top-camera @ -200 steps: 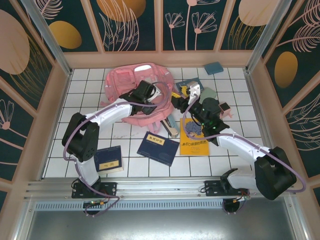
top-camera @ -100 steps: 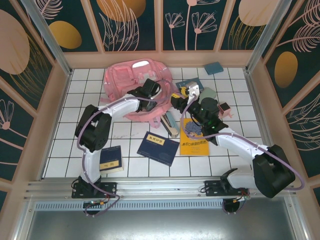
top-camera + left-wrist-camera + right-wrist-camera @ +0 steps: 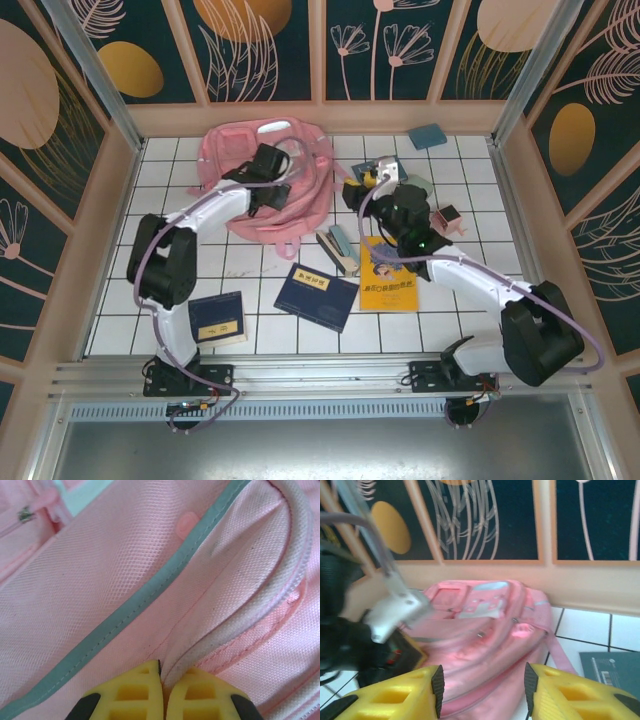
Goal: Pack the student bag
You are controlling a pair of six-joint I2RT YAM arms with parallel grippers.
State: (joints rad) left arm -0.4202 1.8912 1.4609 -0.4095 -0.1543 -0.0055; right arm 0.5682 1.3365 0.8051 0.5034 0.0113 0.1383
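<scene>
We see one student bag (image 3: 300, 200), soft pink woven fabric with grey piping, lying back-left on the white-tiled worktop (image 3: 460, 290). Two dark blue books (image 3: 316, 296) and one yellow book (image 3: 388, 282) lie nearer. Our left gripper (image 3: 161, 677), arm stretched forward, is closed tight, pinching a bag seam. The right gripper (image 3: 482, 690) hovers half open and empty, facing the bag.

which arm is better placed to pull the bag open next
Left: the left gripper is shut on the student bag at its seam. The right gripper hangs open, off the bag, holding nothing.
</scene>
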